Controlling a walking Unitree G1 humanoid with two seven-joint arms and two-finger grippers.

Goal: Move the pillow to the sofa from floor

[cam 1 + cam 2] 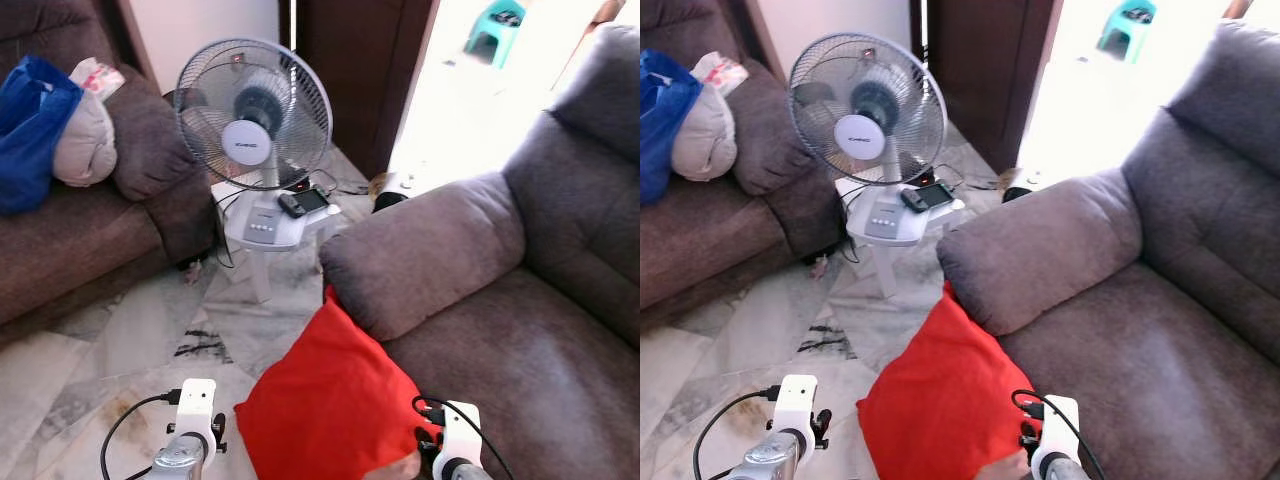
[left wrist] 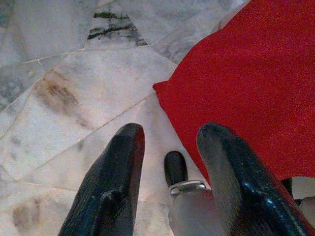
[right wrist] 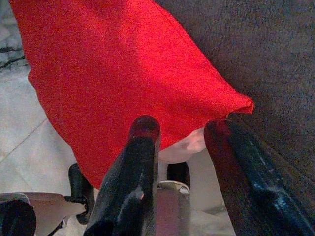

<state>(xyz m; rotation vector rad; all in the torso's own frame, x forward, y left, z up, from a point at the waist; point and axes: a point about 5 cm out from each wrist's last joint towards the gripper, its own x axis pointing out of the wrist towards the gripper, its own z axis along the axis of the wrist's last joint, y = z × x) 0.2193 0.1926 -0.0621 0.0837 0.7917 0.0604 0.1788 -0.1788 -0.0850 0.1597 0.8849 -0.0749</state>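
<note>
Where the head camera looks down, shows red pillow [image 1: 335, 400] at 6 o'clock, standing on marble floor [image 1: 120, 340] and leaning against the front of the grey sofa [image 1: 500, 300] just under its armrest, not yet on the seat. Shows left arm's white wrist at 7 o'clock and right arm's at 5 o'clock, one on each side of the pillow. Holds at 12 o'clock a grey fan [image 1: 253, 112] on a small white bench [image 1: 270, 225] with a dark handset [image 1: 292, 204] beside the fan's base; at 10 o'clock a second brown sofa [image 1: 90, 230] bearing a blue bag [image 1: 30, 125] and a pale cushion [image 1: 85, 140]; at 1 o'clock a teal stool [image 1: 495, 28] in a bright doorway. Repeats the same layout from the right eye. From the left wrist, shows left tool [image 2: 170, 142] with its two black fingers spread and gripping nothing, above the floor, the pillow's corner just beside one finger. From the right wrist, shows right tool [image 3: 184, 130] likewise released, fingers apart at the pillow's lower edge, close beside the corner that touches the sofa, red cloth not pinched between them.
</note>
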